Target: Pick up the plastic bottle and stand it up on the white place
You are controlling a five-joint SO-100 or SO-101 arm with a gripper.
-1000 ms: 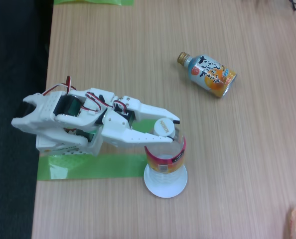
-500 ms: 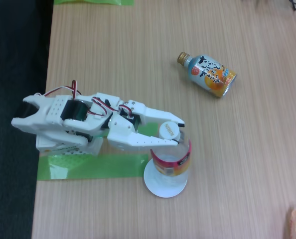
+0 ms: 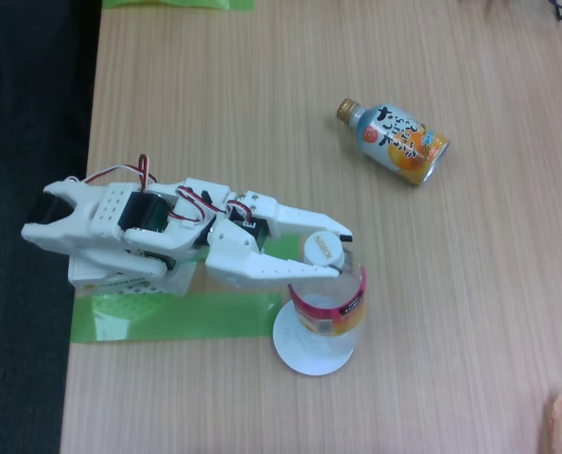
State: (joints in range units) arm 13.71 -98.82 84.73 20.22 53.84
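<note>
Fixed view, left to right: arm base sat at left-center by the green tape strip (image 3: 172, 316). Gripper (image 3: 341, 253) reached right, jaws closed around the plastic bottle (image 3: 328, 301) at its neck, white cap between the fingers. Bottle tilted, base over the white plate (image 3: 305, 355), lower center. Orange-and-blue can (image 3: 395, 140) lay on its side, upper right, well apart.

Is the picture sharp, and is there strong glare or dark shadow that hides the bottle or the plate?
Fixed view: light is even and soft, with only faint shadows under the arm and the can. The image is slightly soft and noisy overall, with no motion blur. The clear bottle body is hard to read against the white plate; its label and cap stay clear. The gripper is well lit.
</note>
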